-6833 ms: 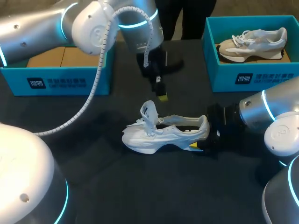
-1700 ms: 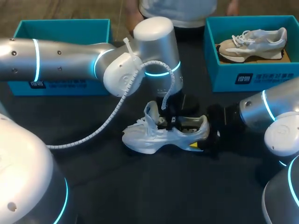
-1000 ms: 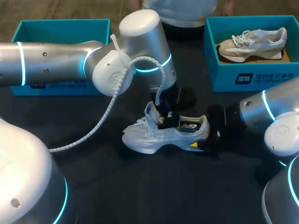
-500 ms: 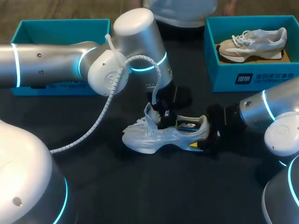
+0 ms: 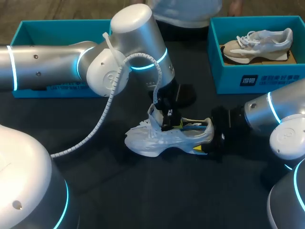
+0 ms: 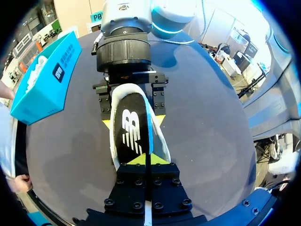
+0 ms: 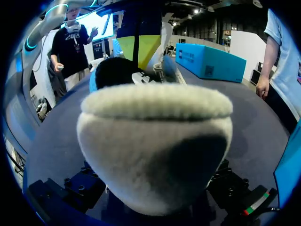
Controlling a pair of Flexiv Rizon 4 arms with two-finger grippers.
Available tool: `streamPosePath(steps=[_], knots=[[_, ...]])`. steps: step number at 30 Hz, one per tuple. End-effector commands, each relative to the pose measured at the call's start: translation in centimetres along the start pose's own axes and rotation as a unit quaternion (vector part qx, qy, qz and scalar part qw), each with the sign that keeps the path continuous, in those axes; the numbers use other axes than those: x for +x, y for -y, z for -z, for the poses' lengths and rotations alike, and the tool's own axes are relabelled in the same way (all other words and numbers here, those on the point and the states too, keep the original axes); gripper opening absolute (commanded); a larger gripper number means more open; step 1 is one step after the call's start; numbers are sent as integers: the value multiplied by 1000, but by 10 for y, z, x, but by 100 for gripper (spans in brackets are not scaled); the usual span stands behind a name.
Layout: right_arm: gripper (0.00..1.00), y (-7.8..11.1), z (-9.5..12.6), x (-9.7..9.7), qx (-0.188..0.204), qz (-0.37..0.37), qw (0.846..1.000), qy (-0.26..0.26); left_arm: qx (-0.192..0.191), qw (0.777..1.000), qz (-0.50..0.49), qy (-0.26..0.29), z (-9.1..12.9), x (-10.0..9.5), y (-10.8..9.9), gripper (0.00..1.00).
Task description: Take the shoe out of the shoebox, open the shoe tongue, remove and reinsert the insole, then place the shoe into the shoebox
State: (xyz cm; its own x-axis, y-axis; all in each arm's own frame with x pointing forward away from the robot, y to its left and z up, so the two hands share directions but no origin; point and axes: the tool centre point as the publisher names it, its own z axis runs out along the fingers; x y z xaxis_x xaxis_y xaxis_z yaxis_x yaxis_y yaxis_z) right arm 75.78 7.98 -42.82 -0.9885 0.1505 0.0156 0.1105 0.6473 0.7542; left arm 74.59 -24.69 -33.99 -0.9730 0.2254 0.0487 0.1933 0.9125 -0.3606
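Observation:
A white shoe [image 5: 159, 137] stands on its sole mid-table, tongue pulled up. My left gripper [image 5: 167, 120] hangs over the shoe's opening, shut on the middle of a black insole [image 6: 132, 134] with a white logo and blue edge. The insole slants up out of the shoe, its toe end still inside. My right gripper [image 5: 212, 139] comes in low from the right and is shut on the shoe's heel [image 7: 155, 141], one finger on each side. In the left wrist view, my right gripper [image 6: 131, 101] sits just past the insole's far end.
An open teal shoebox [image 5: 28, 25] stands at the back left, partly behind my left arm. A second teal box [image 5: 252, 78] at the back right holds a beige and white shoe [image 5: 259, 44]. Dark tabletop lies bare in front of the shoe.
My left gripper has come down to the shoe and drawn back toward the tongue, pulling the insole further out of the shoe. The right gripper and shoe have stayed put.

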Motion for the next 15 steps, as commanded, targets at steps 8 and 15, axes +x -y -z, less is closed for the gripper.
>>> streamPosePath(steps=[8,15], knots=[[0,3,-4,-3,2,0,1000,1,-4,1000,-9,2,2,-11,16,0],[0,3,-4,-3,2,0,1000,1,-7,1000,-24,6,4,-10,26,0]])
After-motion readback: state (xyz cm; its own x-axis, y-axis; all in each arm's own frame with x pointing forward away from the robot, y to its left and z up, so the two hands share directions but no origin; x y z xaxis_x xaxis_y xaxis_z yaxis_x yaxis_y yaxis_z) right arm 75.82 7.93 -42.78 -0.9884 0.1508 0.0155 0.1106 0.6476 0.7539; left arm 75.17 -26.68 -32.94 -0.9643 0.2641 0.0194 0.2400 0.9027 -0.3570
